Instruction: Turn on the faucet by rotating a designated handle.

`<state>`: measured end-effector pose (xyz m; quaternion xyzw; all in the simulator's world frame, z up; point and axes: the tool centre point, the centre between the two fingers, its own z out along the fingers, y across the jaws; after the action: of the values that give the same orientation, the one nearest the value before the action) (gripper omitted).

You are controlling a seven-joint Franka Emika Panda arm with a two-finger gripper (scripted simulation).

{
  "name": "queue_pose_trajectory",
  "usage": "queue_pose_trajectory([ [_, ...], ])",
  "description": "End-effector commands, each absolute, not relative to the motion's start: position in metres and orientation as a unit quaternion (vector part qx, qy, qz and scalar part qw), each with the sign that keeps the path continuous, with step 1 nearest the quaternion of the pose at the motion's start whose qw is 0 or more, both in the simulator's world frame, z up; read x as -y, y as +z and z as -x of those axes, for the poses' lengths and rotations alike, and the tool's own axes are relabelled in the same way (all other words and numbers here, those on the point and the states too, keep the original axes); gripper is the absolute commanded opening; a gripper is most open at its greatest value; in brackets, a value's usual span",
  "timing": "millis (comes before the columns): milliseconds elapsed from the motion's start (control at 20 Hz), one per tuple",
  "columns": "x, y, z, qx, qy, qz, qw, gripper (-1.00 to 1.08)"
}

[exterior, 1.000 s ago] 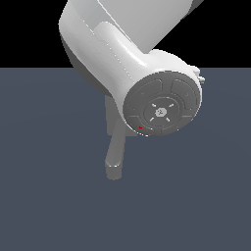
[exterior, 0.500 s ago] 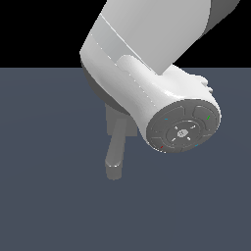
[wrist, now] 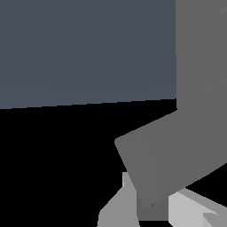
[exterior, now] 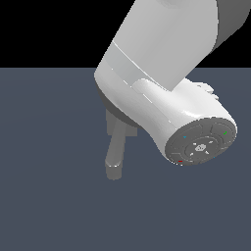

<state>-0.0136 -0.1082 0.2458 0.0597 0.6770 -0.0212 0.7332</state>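
Note:
In the exterior view, the faucet (exterior: 115, 156) shows only as a thick rounded grey spout reaching toward the camera and a bit of its darker hub. My white arm (exterior: 162, 98) covers the rest. The thin handle is hidden there, and so is my gripper. Very close in the wrist view, a broad tilted grey faucet part (wrist: 177, 155) fills the lower right beside an upright grey part (wrist: 201, 48). I cannot tell whether either one is the handle. Two pale gripper fingers (wrist: 116, 209) sit on either side of the tilted part's end, with the gripper (wrist: 153, 213) at that part.
A flat dark blue-grey floor (exterior: 49, 196) spreads around the faucet, with black background beyond its far edge. The round end cap of my arm (exterior: 200, 145) hangs at the exterior view's right of the spout.
My arm has swung toward the exterior view's right and downward, so its end cap is now lower and further right. The spout has not visibly moved.

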Motion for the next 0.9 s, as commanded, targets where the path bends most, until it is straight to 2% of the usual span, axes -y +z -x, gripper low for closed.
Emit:
queue_pose_trajectory([
  [0, 0.106, 0.235, 0.013, -0.691, -0.018, -0.044, 0.722, -1.0],
  [850, 0.117, 0.171, 0.012, -0.706, -0.017, -0.029, 0.708, -1.0],
])
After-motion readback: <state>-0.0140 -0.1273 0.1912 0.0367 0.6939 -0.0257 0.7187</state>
